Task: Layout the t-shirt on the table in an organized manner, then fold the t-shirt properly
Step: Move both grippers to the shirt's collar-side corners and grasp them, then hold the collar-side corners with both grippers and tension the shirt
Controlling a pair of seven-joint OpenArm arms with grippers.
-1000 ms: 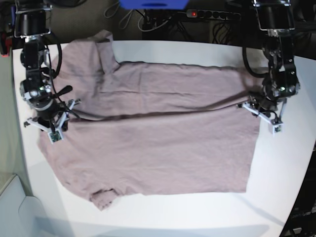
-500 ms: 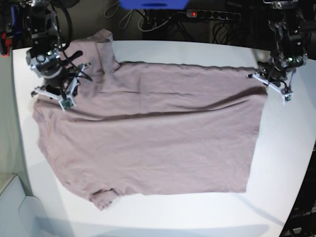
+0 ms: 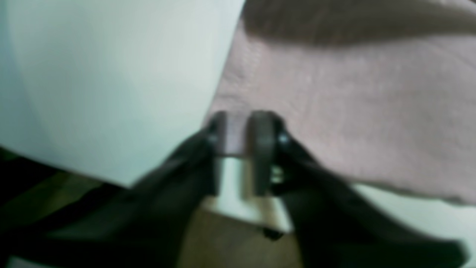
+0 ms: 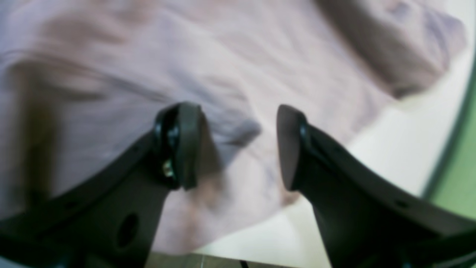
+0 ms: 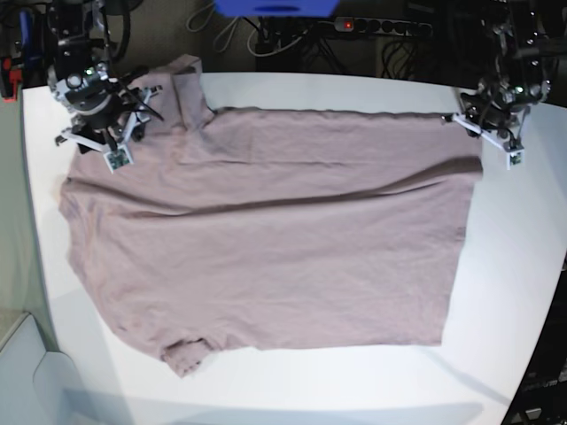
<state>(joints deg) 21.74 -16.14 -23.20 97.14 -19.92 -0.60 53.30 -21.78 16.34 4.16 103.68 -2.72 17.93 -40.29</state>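
- Across the white counter (image 5: 518, 266): t-shirt (image 5: 275, 257), dusty pink, spread nearly flat, collar end toward the base view's left, hem toward its right.
- Far edge of the garment: drawn out fairly straight between the two grippers; one long shallow crease running across the middle of the body.
- Near sleeve (image 5: 184, 354): bunched and partly tucked under at the front edge; far sleeve (image 5: 182, 84): turned up near the back edge of the counter.
- Left gripper (image 3: 238, 136): at the far hem corner; fingers (image 3: 262, 149) a narrow way apart, a strip of pink cloth visible between them; clamped or just letting go, cannot tell from the blurred wrist view.
- Right gripper (image 4: 238, 145): over the shoulder area near the far sleeve; fingers (image 4: 186, 145) wide apart, holding nothing, cloth lying slack below.
- Same grippers in the base view: left gripper (image 5: 496, 133) at the far right corner, right gripper (image 5: 106, 133) at the far left.
- Layout stage: judged largely done; body flat, outline roughly rectangular.
- Left to do, by judgement: flatten the two sleeves, smooth the middle crease, then the whole fold, none of which shows as begun.
- Risk noted: soft fabric likely to drag and re-wrinkle if a corner is pulled without the opposite side held.
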